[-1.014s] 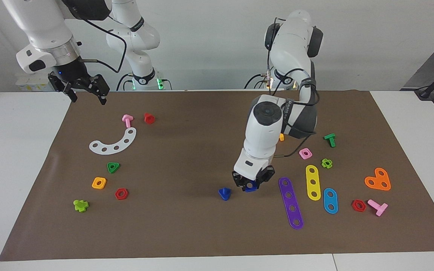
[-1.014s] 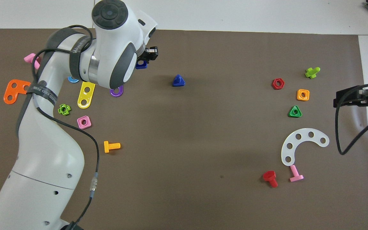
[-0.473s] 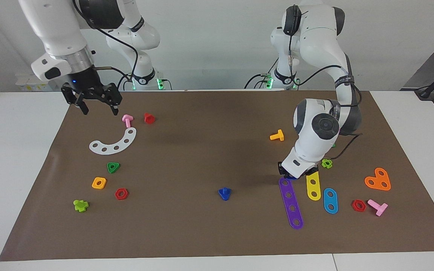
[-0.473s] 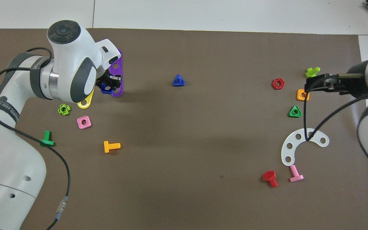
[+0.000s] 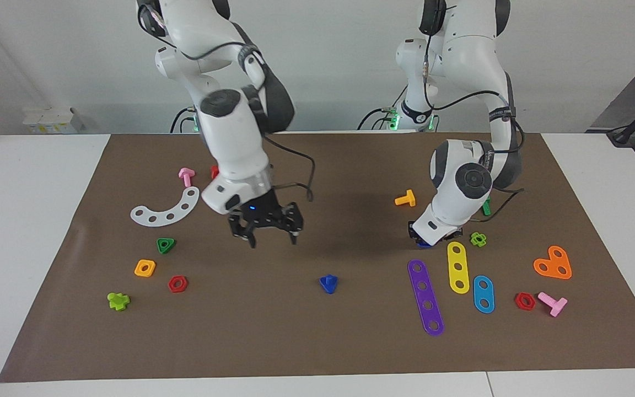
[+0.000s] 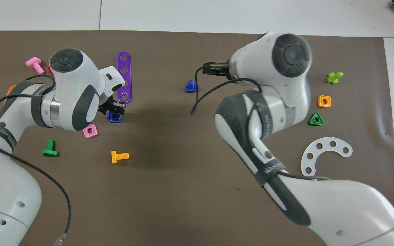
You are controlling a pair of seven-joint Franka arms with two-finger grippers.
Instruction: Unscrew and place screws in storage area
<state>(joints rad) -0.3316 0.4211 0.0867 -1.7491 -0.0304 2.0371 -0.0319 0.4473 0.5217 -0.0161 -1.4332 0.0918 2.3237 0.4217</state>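
Note:
The blue screw (image 5: 328,283) with the triangular head stands alone on the mat's middle, also in the overhead view (image 6: 191,86). My right gripper (image 5: 271,236) hangs open and empty above the mat, between the screw and the white curved strip (image 5: 166,208). The storage area (image 5: 130,242) is the mat around that strip, the green triangle (image 5: 166,245), the orange square (image 5: 145,268) and the red hexagon (image 5: 177,284). My left gripper (image 5: 432,238) is low at the left arm's end, opening to release the blue nut (image 6: 114,117).
Purple (image 5: 425,296), yellow (image 5: 458,267) and blue (image 5: 483,294) strips lie by the left gripper, with an orange bolt (image 5: 405,198), a green cross nut (image 5: 478,239) and an orange heart piece (image 5: 553,263). A lime cross piece (image 5: 118,300) and a pink bolt (image 5: 186,176) lie at the storage end.
My right arm has swung from the mat's corner by its base to over the middle, close to the blue screw. My left gripper has carried the blue nut past the purple strip, toward the robots.

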